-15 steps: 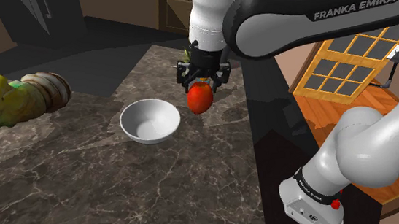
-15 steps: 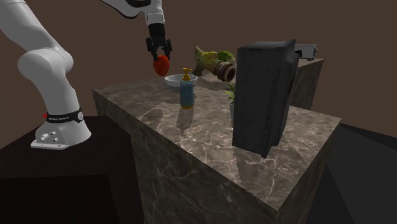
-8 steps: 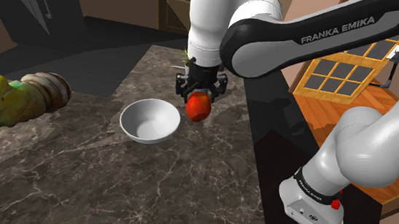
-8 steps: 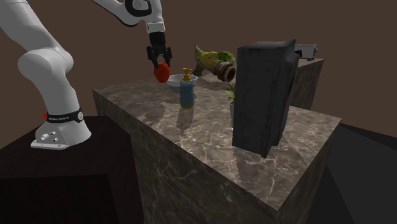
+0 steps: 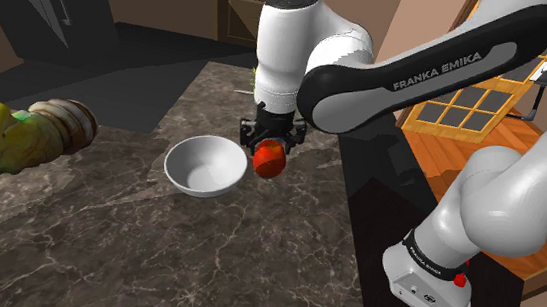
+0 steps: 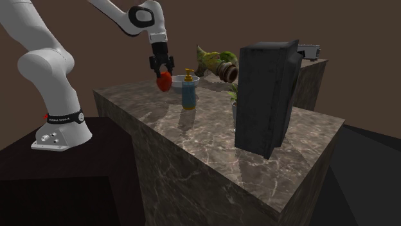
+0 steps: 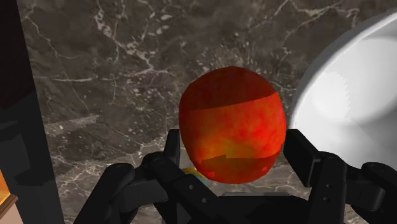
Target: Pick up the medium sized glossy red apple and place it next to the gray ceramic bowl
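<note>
A glossy red apple (image 5: 269,159) (image 6: 165,81) (image 7: 232,126) is clasped between the black fingers of my gripper (image 5: 270,148) (image 6: 164,72) (image 7: 232,153), which is shut on it. The apple hangs low over the dark marble counter (image 5: 169,256), just to the right of the bowl in the shoulder view. The bowl (image 5: 205,167) (image 6: 182,81) (image 7: 356,95) looks white to pale grey and stands upright and empty. In the wrist view its rim lies close beside the apple, apart from it.
A blue soap dispenser (image 6: 188,92) stands in front of the bowl in the second exterior view. A green and brown figure (image 5: 15,138) (image 6: 215,63) lies beyond the bowl. A tall dark box (image 6: 267,96) and a small plant (image 6: 232,96) occupy the counter's other end. The counter edge (image 5: 349,212) runs near the apple.
The gripper has come down with the apple and drawn closer to the bowl's side. The bowl has not moved.
</note>
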Controlling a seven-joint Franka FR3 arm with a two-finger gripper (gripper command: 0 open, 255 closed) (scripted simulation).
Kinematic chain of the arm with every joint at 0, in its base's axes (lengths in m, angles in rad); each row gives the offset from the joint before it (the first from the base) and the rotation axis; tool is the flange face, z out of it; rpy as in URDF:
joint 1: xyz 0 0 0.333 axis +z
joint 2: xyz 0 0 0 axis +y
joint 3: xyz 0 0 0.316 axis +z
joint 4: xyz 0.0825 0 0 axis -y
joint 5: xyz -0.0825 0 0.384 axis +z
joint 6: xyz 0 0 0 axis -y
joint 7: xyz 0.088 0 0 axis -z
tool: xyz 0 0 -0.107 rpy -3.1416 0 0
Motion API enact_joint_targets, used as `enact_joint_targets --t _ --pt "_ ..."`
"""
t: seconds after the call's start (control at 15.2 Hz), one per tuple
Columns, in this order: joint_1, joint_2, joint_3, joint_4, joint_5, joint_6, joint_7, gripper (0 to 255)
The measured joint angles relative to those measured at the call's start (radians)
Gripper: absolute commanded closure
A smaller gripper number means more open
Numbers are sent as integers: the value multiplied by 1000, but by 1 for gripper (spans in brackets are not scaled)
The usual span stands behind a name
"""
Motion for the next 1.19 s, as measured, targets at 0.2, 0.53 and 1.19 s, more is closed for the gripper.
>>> enact_joint_targets --t 0.2,0.53,1.19 --pt "-4 23 5 -21 -13 41 15 255" --pt "-15 70 13 -43 -44 110 48 255" --pt "-28 70 -53 11 59 59 -33 0"
